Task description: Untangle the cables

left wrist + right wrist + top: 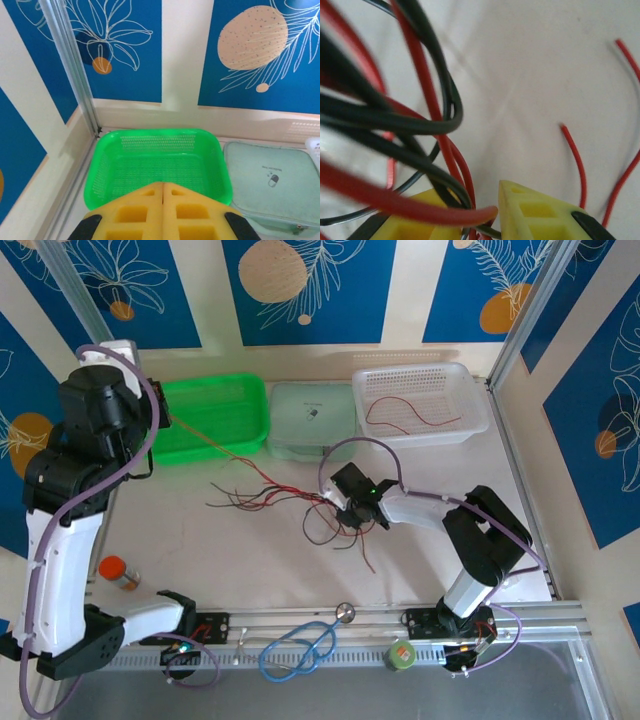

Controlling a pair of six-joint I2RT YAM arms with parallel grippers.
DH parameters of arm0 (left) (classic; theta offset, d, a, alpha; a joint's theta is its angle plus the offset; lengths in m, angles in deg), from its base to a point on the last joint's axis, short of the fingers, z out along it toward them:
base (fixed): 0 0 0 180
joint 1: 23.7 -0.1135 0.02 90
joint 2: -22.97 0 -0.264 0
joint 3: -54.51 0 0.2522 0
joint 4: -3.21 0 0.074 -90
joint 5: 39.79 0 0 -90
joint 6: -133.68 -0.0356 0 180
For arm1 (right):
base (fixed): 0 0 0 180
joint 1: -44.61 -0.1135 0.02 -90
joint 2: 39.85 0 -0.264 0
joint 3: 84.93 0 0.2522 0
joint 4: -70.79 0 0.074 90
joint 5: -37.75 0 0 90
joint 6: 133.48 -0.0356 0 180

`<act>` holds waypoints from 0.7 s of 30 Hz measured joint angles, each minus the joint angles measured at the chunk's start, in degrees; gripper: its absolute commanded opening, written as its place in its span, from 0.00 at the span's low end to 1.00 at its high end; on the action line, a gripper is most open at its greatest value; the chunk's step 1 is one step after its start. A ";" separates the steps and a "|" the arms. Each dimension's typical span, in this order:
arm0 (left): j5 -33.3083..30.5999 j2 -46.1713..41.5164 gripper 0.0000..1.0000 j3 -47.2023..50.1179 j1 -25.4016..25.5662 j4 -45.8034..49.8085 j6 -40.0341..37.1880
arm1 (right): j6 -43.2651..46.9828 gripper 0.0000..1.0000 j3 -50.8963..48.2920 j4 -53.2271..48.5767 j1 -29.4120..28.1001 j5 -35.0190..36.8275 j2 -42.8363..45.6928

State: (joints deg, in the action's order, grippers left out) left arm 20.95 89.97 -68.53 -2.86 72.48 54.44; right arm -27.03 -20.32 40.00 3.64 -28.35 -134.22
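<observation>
The white table [250, 570] is carrying everything. The left gripper [162, 189] is hanging raised above it, its yellow jaws pressing flat together with no gap between them. The green mesh basket [100, 172] is sitting directly below and ahead of those jaws. A pale green lidded case [272, 180] is lying just to the right of them. A white mesh basket [470, 410] is standing well off to the right of both pairs of jaws, and one red wire [410, 418] is curling inside it.

The right gripper [485, 202] is reaching low over the middle of the table, its jaws standing a little apart. The cables [300, 502], a loose tangle of red and black strands, are spreading from those jaws toward the left. Several strands are looping right in front of the jaws and threading down through the gap. One red strand is lying across the left fingertip [420, 220]. The gap beside the strands is suggesting they are not being clamped, though the blur is making that uncertain.

A thin red strand [215, 443] is stretching from the tangle across the green basket toward the left jaws. I cannot tell whether it is pinched there. A short red end [575, 160] is lying loose to the right of the right jaws.
</observation>
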 measured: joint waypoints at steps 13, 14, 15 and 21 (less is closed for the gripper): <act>-0.85 -3.15 0.00 7.74 0.00 -0.52 0.48 | 0.00 0.30 -0.68 -0.90 4.33 9.22 0.13; -0.59 -3.21 0.00 8.87 0.00 -0.66 0.83 | 0.00 0.32 -0.74 -0.94 5.03 10.27 0.20; -0.28 -3.32 0.00 9.88 0.00 -0.79 1.09 | -0.04 0.38 -0.74 -1.03 5.57 11.23 0.31; 2.67 -4.24 0.00 16.41 0.00 -2.40 3.39 | -1.11 0.56 -0.72 -2.25 7.80 17.29 1.81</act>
State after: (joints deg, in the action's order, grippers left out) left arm 23.62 85.73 -52.11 -2.86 70.07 57.83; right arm -28.14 -21.04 37.74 11.44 -11.06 -132.40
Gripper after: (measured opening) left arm 0.052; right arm 0.548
